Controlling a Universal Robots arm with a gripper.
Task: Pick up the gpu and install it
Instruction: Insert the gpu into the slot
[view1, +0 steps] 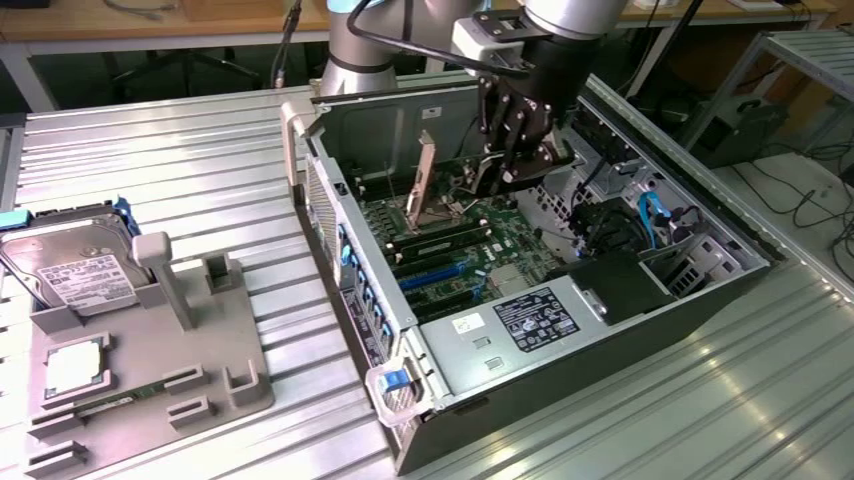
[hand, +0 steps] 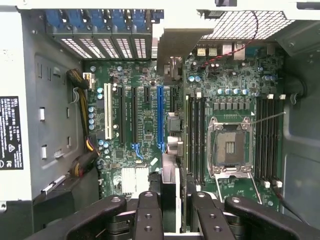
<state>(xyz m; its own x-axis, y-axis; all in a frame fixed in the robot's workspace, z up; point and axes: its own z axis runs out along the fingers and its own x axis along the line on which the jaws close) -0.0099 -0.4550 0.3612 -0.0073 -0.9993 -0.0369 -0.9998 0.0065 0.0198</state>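
We see the gripper (view1: 514, 165) inside the open computer case (view1: 441, 385), with its fingers (hand: 149, 210) closed on the gpu (hand: 170, 192). The gpu stands on its edge above the green motherboard (hand: 145, 115), near the blue slot (hand: 160, 117). On the exterior view's left, a hard drive (view1: 74, 265) rests on a grey holder (view1: 200, 340).

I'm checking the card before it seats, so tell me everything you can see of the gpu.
The gpu is a thin dark card, seen edge-on in the wrist view, running from between the gripper fingers up to its pale metal bracket by the case's rear slots. The fingers are closed on it. It hangs on edge inside the open computer case, above the green motherboard, beside the blue slot. Whether it touches a slot can't be told.
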